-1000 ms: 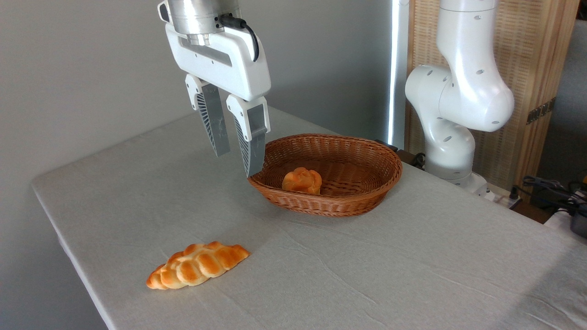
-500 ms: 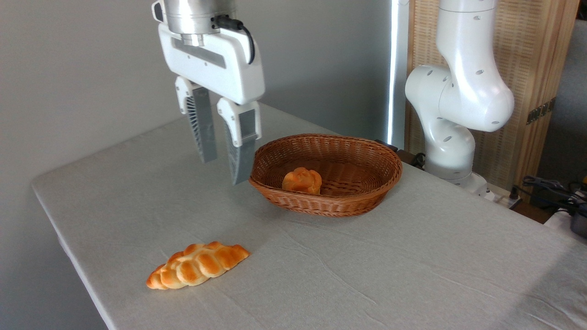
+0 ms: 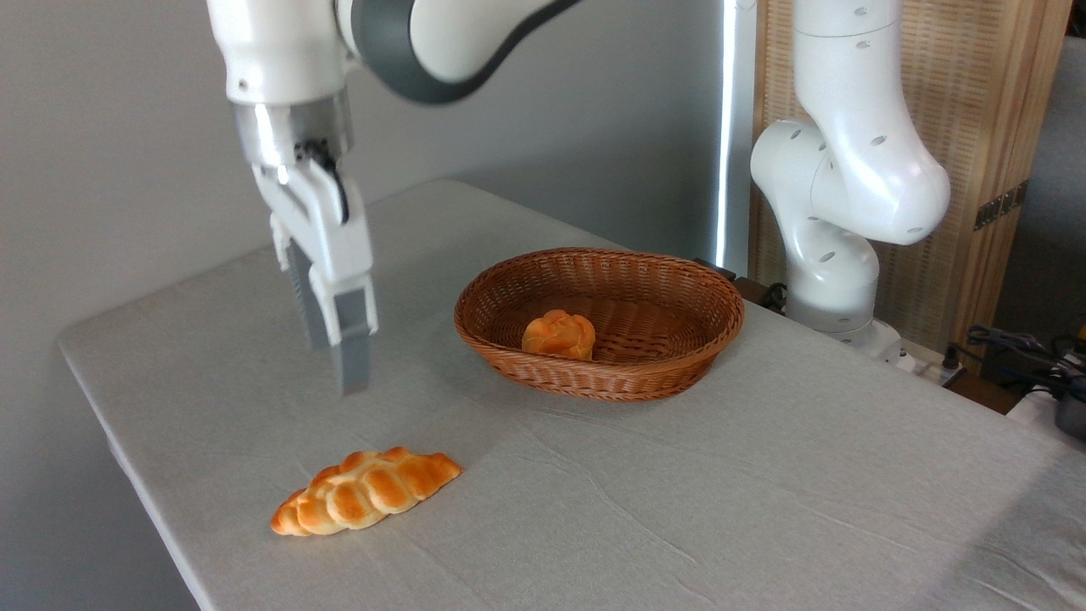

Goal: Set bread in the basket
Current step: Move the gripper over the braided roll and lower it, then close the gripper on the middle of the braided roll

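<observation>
Bread (image 3: 366, 490) sits on the bench (image 3: 679, 509) near the front-left edge, long axis running diagonal, lower-left to upper-right, well apart from the basket (image 3: 599, 321). Not yet picked. Looks like a glossy braided loaf w/ tapered ends, prob light; can't tell if real or a foam/plastic prop, so stiffness unknown. Glossy knobbly crust may be slick, and the tapered ends give poor purchase, so best hold is across the thick middle, fingers on the two long sides, squeezing the narrow way. Wants the wrist yawed square to the diagonal before descent. If soft, go easy on force to avoid crushing. End effector (image 3: 344, 361) hangs above the bench, up and slightly left of the loaf, clear of it, holding nothing. Seen nearly edge-on from this cam, fingers overlap in view, so can't tell whether they're spread or closed. Basket is oval wicker, shallow, thick rim, mid-bench to the right; a small round bun (image 3: 558, 334) already lies inside toward its near-left part. Free floor is right of and behind the bun, so I'd drop the loaf there. Low rim, so little lift clearance needed.
</observation>
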`<move>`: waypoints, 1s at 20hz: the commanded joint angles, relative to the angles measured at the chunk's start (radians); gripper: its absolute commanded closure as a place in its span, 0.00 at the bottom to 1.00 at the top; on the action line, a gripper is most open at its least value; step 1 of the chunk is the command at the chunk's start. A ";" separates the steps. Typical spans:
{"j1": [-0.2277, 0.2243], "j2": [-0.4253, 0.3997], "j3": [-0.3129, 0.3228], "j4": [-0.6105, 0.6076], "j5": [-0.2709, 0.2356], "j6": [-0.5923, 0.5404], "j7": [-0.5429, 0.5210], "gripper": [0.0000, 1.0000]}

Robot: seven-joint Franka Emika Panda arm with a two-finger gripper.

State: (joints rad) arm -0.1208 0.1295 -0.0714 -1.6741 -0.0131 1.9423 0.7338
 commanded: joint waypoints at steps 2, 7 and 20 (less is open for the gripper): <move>0.004 -0.016 -0.013 -0.183 0.030 0.271 0.083 0.00; 0.015 -0.010 -0.005 -0.232 0.064 0.273 0.118 0.00; 0.016 0.036 -0.007 -0.335 0.065 0.465 0.130 0.07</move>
State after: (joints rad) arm -0.1062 0.1506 -0.0805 -2.0010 0.0411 2.3671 0.8508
